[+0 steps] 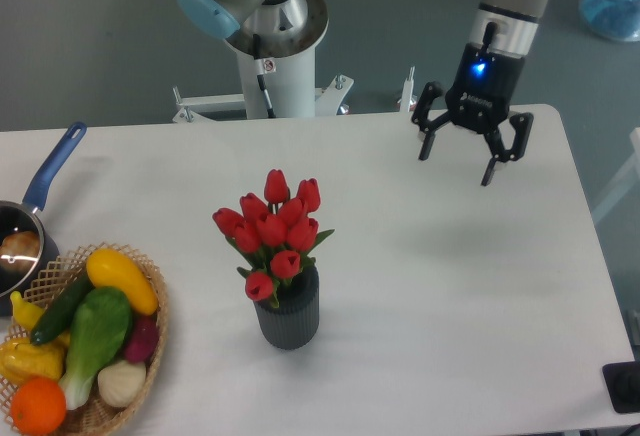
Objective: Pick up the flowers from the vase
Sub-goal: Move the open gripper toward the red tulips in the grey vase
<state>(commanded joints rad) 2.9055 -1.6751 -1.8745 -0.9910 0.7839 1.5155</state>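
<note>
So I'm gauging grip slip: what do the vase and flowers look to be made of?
The vase looks like matte dark grey plastic or ceramic: ribbed sides, no shine. The flowers seem artificial, perhaps foam or fabric: uniform red buds, evenly coloured green leaves. Neither can be confirmed from this view.

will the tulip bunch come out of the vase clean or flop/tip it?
The red tulip bunch stands taller than the short ribbed dark grey vase, so the vase may tip or lift. Splayed buds probably flex. The open claw should likely grip low.
</note>
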